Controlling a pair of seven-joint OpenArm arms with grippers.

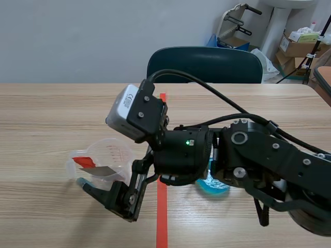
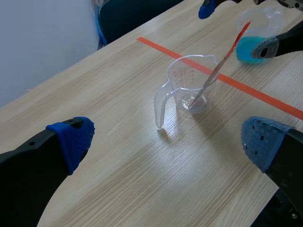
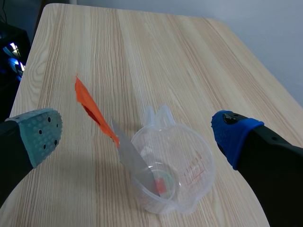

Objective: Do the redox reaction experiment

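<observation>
The right gripper hangs over the clear measuring cup with its jaws wide apart and nothing between them. The cup stands on the table just ahead of and below the gap between the pads. A thin strip (grey metal low down, orange-red at the upper end) leans inside the cup, its foot on the bottom and its upper end reaching out over the rim toward the grey-green pad. The left gripper also has its jaws apart and empty, with the same cup well ahead of them. Beyond it stands a second cup of blue liquid, close beside the right arm's wrist.

The main hazard is probably the strip, which only leans and is held by nothing. A finger coming down beside it could catch the orange end and lever it out, or tip the light plastic cup. The strip is also thin and tilted, so an off-centre pinch may let it twist or slide between the soft pads.

The blue liquid is the second worry. The right arm lies very near that cup, and a sideways sweep could knock it and spill it across the table.
</observation>
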